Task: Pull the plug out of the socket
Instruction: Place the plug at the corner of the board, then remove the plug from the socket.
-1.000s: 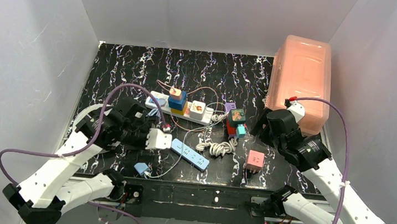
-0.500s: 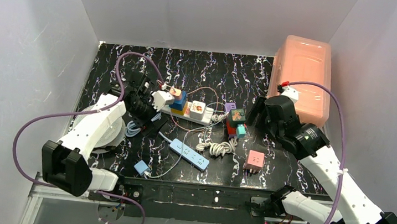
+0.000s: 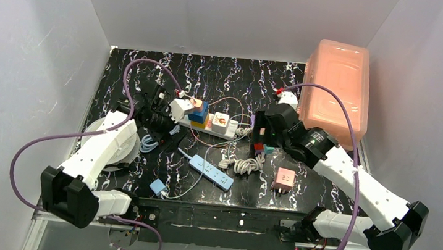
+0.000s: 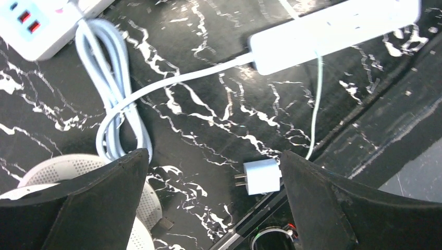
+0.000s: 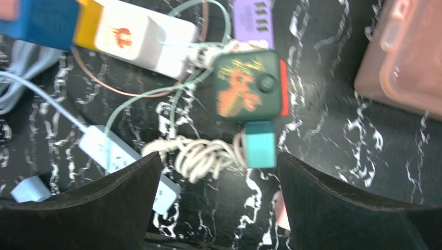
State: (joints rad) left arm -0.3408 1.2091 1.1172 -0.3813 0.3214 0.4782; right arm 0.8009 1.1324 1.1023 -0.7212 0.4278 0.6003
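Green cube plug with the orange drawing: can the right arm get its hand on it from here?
Probably yes. The right hand hangs open above the green cube plug, with nothing between them; a coiled cord, a teal cube, a red block and a purple plug lie beside it.

- Top view: fixed, high behind the arm bases, facing down and forward; whole bench [image 3: 236, 77] in frame.
- Left wrist: close above the bench, facing down.
- Right wrist: close, facing down, slightly blurred.
- Shared by all three: blue strip [image 3: 211, 172].
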